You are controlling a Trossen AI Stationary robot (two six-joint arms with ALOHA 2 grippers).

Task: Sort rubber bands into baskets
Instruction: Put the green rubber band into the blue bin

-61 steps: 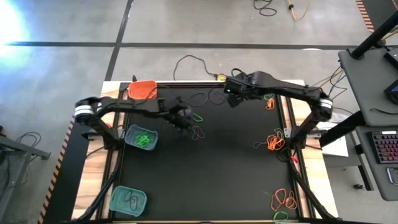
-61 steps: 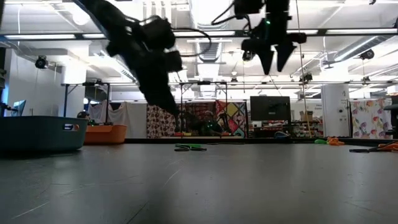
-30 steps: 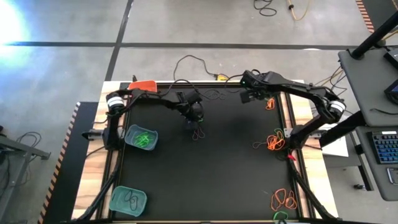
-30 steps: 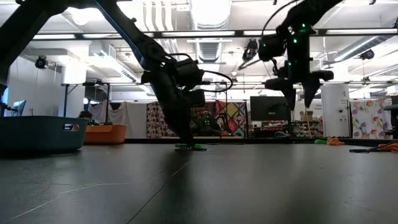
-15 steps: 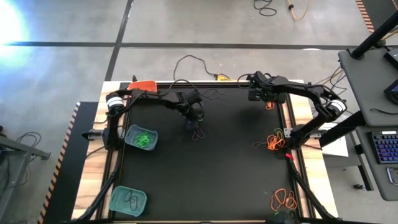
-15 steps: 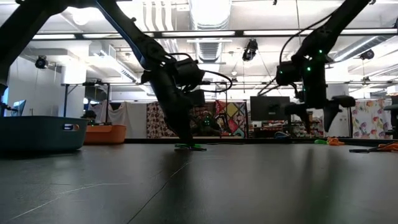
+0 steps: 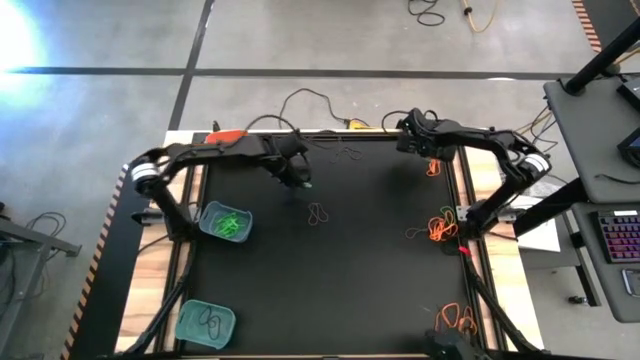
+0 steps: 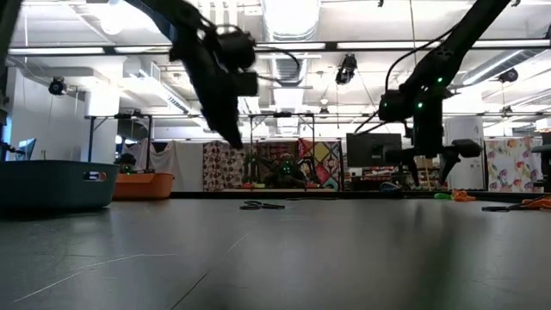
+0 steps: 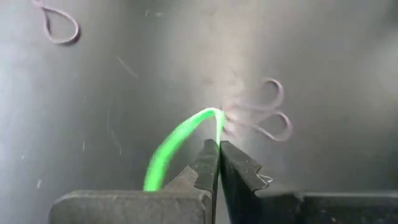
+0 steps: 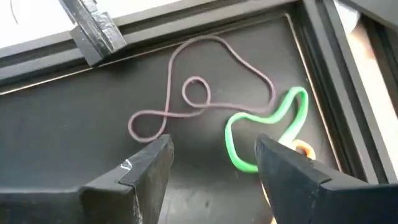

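- My left tool (image 9: 218, 163) is pressed together and pinches a green rubber band (image 9: 176, 140). It is lifted above the far middle of the counter (image 7: 340, 280).
- On the counter under it lies a dark looped band (image 9: 264, 118), and another dark band (image 9: 60, 26) lies further away.
- My right tool (image 10: 214, 163) is spread and holds nothing. It hangs over the far right corner of the counter.
- In front of it lie a long dark band (image 10: 199, 93) and a green band (image 10: 273, 127). Just beside the green one I see something orange, partly hidden.
- I count three baskets: an orange basket (image 7: 228, 136) at the far left corner, a teal basket (image 7: 226, 222) with green bands, and a second teal basket (image 7: 206, 322) with dark bands.
- A heap of orange bands (image 7: 441, 228) lies at the right edge.
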